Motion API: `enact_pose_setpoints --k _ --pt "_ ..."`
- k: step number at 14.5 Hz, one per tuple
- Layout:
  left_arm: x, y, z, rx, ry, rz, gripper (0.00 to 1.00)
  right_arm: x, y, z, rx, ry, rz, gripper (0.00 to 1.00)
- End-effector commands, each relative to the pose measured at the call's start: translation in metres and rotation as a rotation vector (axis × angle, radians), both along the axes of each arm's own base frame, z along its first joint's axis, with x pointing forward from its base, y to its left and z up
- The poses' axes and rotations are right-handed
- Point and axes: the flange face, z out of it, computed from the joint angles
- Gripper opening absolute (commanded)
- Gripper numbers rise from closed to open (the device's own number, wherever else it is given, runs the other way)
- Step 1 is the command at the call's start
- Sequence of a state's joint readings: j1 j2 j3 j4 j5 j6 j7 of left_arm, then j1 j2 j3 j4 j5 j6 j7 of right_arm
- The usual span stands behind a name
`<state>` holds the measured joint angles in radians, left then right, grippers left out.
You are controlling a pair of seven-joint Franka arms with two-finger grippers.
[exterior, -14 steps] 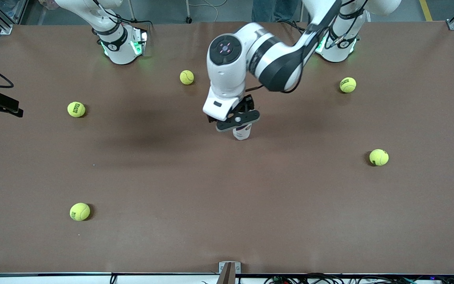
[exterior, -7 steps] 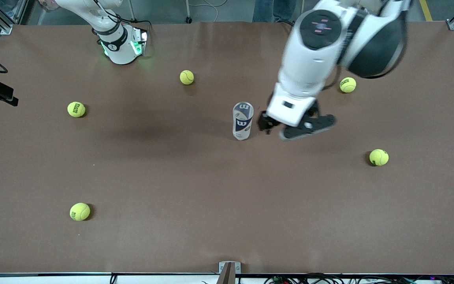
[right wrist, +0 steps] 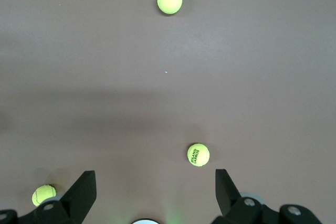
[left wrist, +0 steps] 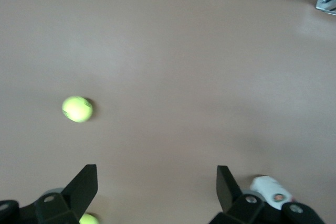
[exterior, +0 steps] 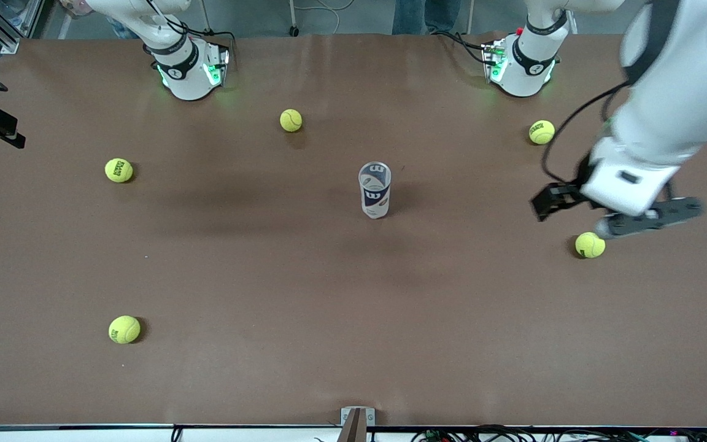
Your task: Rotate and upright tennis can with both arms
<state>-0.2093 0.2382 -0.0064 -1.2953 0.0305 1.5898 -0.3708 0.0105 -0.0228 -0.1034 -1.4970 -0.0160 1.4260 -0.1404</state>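
While the tennis can stood upright at mid-frame on the counter, long axis vertical, the left pincer hung spread and empty at the right of the frame; the right pincer, also spread, waited at the left edge of the front view.

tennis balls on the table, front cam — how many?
5. One near the right arm's base, one and one at the right arm's end, one near the left arm's base, one under the left gripper. None look hidden.
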Motion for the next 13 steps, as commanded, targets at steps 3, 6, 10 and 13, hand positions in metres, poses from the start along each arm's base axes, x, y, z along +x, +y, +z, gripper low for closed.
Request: enact_pose_setpoints --k 3,6,10,13 --pt "-0.016 0.077 0.018 0.019 0.029 -0.202 1.00 -0.018 0.000 -0.005 0.001 0.013 0.011 1.00" --pt "-0.016 0.109 0.026 0.025 0.019 -0.235 1.00 -0.020 -0.001 -0.006 0.002 0.010 0.009 1.00" --pt "-0.014 0.110 0.021 0.022 0.028 -0.219 1.00 -0.019 -0.002 -0.006 0.007 0.005 0.007 1.00" --pt "-0.017 0.111 0.027 0.018 0.029 -0.220 1.00 -0.019 -0.002 -0.004 0.008 -0.001 0.006 1.00"
